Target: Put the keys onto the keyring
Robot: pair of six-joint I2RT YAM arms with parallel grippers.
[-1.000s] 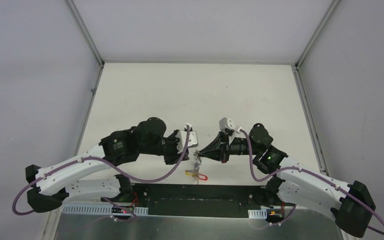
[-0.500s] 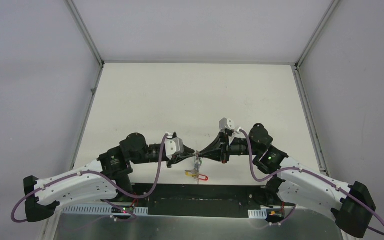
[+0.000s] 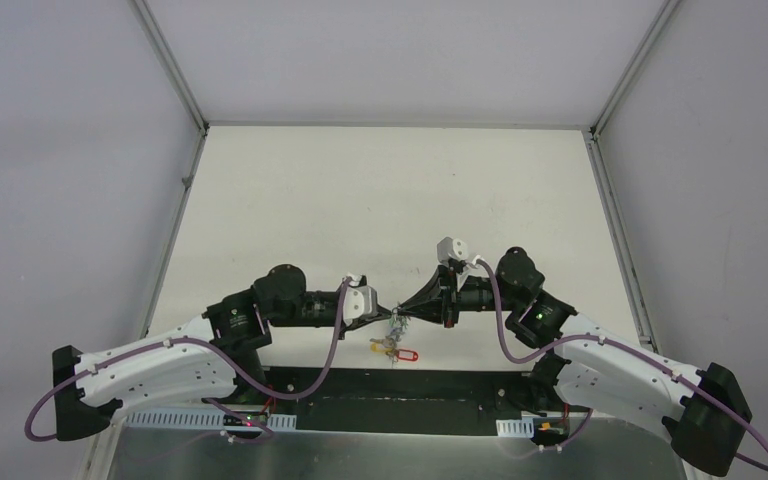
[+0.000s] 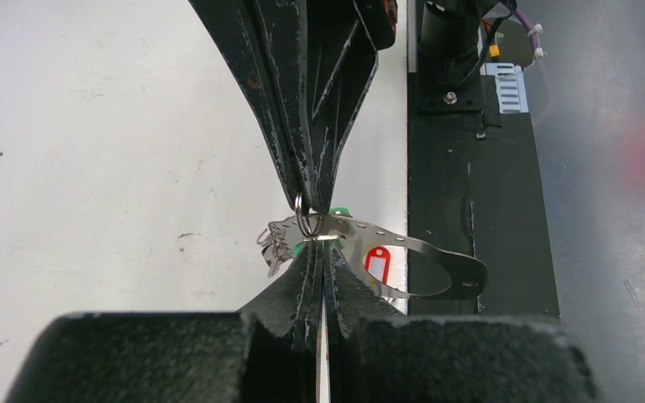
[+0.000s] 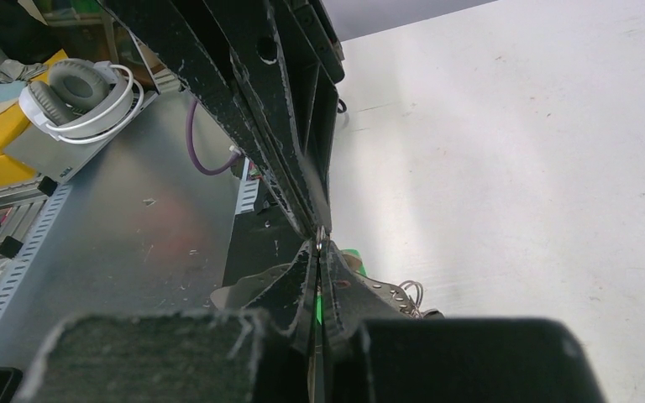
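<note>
Grey keyring (image 4: 437,256) hung over the table's (image 3: 360,200) near edge; right gripper (image 4: 306,197) nipped a small ring (image 4: 302,225), left gripper's closed tips were at it. Threading underway, I judged; next needed a steady, fine slide along the loop.

The left gripper (image 3: 384,313) and the right gripper (image 3: 407,312) meet tip to tip above the table (image 3: 360,200). The keyring (image 4: 302,220) sits right between their tips. The tagged keys (image 3: 393,348) are just beside the tips, on the side nearer the arm bases.
</note>
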